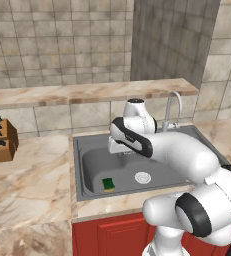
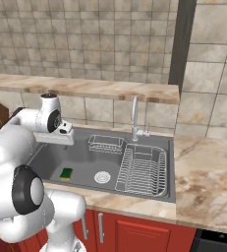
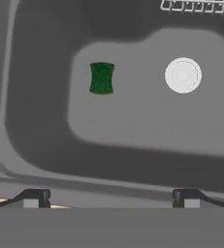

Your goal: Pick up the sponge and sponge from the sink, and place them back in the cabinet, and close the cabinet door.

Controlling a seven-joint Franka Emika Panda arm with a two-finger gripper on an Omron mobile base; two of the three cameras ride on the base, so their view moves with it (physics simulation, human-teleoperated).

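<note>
Sponge [image 1: 108, 184] green-topped, flat on sink [image 1: 87, 150] floor, near left wall, left of drain [image 1: 143, 177]; well apart from rack [image 2: 105, 143] & draining board [image 2: 143, 170]. Only one sponge seen in basin; second can't be located. Gripper [image 3: 111, 197] spread wide, nothing held, hovering above basin's front-left part, pointing down. Looks like pre-grasp setup: high enough to clear rim, cam looking down on sponge [image 3: 102, 77]. Not yet centred over it, so probably needs shift before descent. Faucet [image 2: 134, 118] off to side, no obstruction. Red cabinet below sink in frame.
</note>
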